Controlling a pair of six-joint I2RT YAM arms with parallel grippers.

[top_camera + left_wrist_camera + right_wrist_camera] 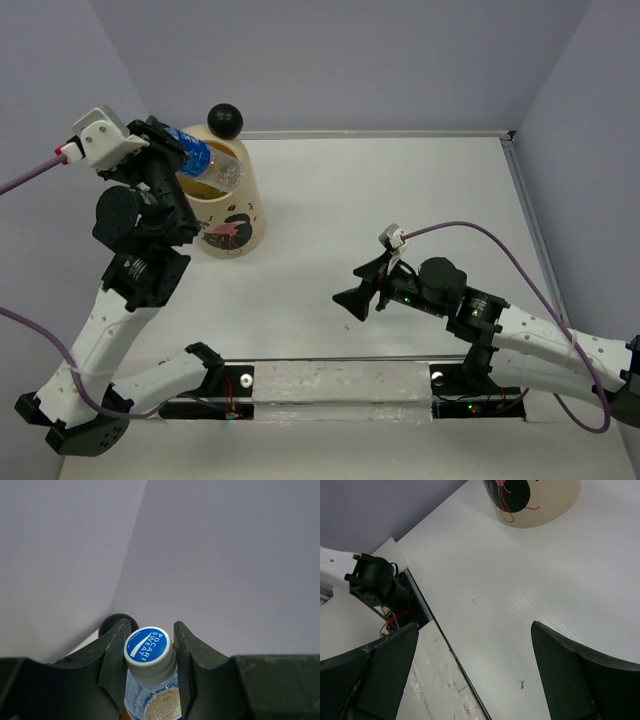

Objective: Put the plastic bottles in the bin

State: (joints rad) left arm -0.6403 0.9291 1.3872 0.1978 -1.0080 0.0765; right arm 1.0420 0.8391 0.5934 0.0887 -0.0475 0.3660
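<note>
My left gripper (180,150) is shut on a clear plastic bottle (212,166) with a blue label, and holds it tilted above the open mouth of the cream bin (238,220). In the left wrist view the bottle's blue and white cap (148,647) sits pinched between the two black fingers (116,652), with the gripper (150,650) pointing at the wall. One black ball ear (225,120) of the bin shows at its far rim and behind the left finger (116,621). My right gripper (352,298) stands open and holds nothing, well above the bare table, well right of the bin.
The right wrist view looks between the open gripper (475,632) at the white table, the bin's printed base (535,505) far ahead and the left arm's mount (377,582) at the table's near edge. A raised rim (525,200) bounds the table at right.
</note>
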